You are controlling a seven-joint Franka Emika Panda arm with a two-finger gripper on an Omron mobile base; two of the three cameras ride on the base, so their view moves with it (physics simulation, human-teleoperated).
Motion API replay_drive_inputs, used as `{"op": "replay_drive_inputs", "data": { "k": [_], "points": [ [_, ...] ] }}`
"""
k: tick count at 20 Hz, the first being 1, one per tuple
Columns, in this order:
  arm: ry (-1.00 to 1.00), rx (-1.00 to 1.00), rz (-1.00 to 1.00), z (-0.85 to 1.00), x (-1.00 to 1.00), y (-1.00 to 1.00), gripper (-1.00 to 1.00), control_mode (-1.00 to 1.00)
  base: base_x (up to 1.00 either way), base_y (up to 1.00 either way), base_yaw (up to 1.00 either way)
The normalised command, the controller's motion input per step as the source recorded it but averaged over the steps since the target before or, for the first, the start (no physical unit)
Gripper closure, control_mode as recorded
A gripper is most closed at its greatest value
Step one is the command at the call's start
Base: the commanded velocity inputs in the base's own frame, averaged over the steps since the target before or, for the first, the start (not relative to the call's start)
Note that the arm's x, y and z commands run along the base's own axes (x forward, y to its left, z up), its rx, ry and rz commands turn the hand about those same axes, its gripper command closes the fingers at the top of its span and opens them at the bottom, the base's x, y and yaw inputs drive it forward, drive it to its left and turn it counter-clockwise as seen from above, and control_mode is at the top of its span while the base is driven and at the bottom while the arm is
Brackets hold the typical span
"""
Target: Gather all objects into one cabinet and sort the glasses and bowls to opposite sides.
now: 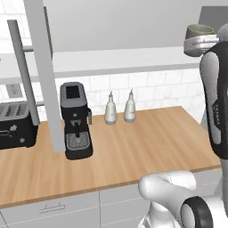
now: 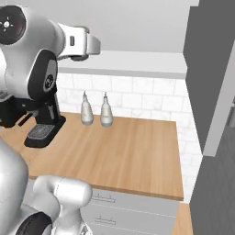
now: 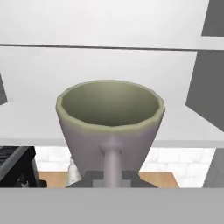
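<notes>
My gripper is shut on the handle of a grey mug with an olive-green inside. The mug stands upright with its handle turned toward the hand camera. It hangs in front of the open upper cabinet, just above the white shelf. In the left base view the mug peeks out at the top right, above the raised arm and beside the gripper. The right base view has the hand high at the upper left, level with the cabinet's bottom shelf. The bowls are out of view.
An open cabinet door hangs over the wooden counter, and another grey door stands open at the right. On the counter are a black coffee machine, a toaster and two white bottles.
</notes>
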Motion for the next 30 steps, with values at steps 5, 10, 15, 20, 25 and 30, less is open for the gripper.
{"op": "replay_drive_inputs", "data": {
  "k": [5,10,15,20,25,30],
  "points": [
    [-0.36,0.0,0.0,-1.0,-1.0,0.0,1.0,-1.0,0.0,0.0,0.0],
    [-0.18,0.0,0.0,-0.4,-0.83,0.0,1.0,-1.0,0.0,0.0,0.0],
    [0.08,0.0,0.0,-0.14,-0.29,0.05,1.0,-1.0,0.0,0.0,0.0],
    [0.1,0.0,0.0,-0.11,-0.22,0.01,1.0,-1.0,0.0,0.0,0.0],
    [0.04,0.0,0.0,-0.09,-0.13,0.0,1.0,1.0,-0.55,0.0,0.0],
    [0.0,0.0,0.0,0.0,0.0,0.0,1.0,1.0,-1.0,0.0,0.0]
  ]
}}
